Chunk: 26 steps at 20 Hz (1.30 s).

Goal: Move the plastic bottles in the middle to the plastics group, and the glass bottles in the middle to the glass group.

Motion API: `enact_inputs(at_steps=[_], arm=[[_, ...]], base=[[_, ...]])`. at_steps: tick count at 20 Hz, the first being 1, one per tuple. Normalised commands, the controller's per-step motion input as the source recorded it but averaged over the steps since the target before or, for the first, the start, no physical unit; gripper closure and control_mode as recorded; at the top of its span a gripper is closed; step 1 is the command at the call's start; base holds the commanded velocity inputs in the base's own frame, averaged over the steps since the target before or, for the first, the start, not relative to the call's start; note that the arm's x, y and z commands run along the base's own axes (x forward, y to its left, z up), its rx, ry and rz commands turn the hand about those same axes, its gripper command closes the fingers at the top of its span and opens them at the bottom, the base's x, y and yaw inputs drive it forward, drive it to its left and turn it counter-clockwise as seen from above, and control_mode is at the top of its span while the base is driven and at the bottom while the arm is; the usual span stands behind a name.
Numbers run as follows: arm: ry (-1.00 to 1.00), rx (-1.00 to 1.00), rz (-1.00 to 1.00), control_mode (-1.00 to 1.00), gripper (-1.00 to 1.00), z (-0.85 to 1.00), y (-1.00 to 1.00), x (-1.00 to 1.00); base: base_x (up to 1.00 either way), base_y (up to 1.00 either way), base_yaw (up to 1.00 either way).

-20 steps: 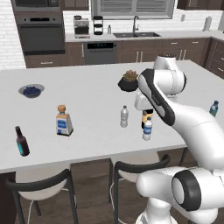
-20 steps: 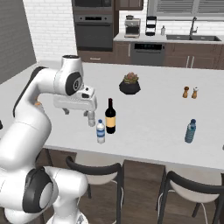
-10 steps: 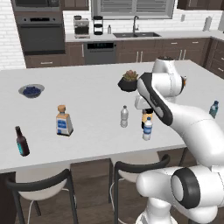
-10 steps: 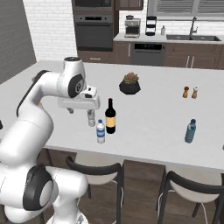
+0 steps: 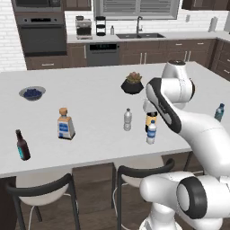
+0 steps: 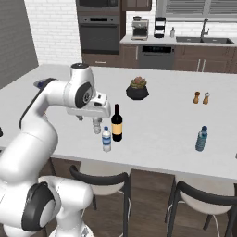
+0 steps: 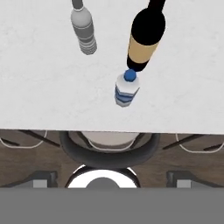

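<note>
The gripper (image 6: 97,121) hangs above the white table (image 5: 90,99) with its jaws spread wide and nothing between them. Directly under it, seen from the hand camera, stand three bottles close together: the blue-label water bottle (image 7: 127,89) nearest the table edge, the dark wine bottle (image 7: 145,37) with the yellow-orange label just behind it, and the plain greyish water bottle (image 7: 84,29) off to one side. The teal-blue bottle (image 6: 201,139) stands well apart on the gripper's right. The cork-stoppered clear bottle (image 5: 65,124) and the small brown bottle (image 5: 22,145) stand far to its left.
</note>
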Motion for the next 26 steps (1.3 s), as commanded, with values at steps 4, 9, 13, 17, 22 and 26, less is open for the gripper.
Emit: enact_inputs(at_steps=[4, 9, 13, 17, 22, 26], arm=[[0.00, 0.00, -0.17, -1.00, -1.00, 0.00, -0.22, 0.20], [-0.02, 0.00, -0.17, -1.00, -1.00, -0.04, -0.02, 0.30], [-0.09, 0.00, -0.12, -1.00, -1.00, -0.26, 0.00, 0.44], [-0.13, 0.00, -0.07, -1.00, -1.00, -0.51, 0.00, 0.44], [-0.16, 0.00, -0.02, -1.00, -1.00, -0.67, 0.00, 0.26], [-0.03, 0.00, 0.00, -1.00, -1.00, -0.33, 0.00, 0.01]], base=[[0.00, 0.00, 0.00], [0.00, 0.00, 0.00], [0.00, 0.00, 0.00], [0.00, 0.00, 0.00], [0.00, 0.00, 0.00], [0.00, 0.00, 0.00]])
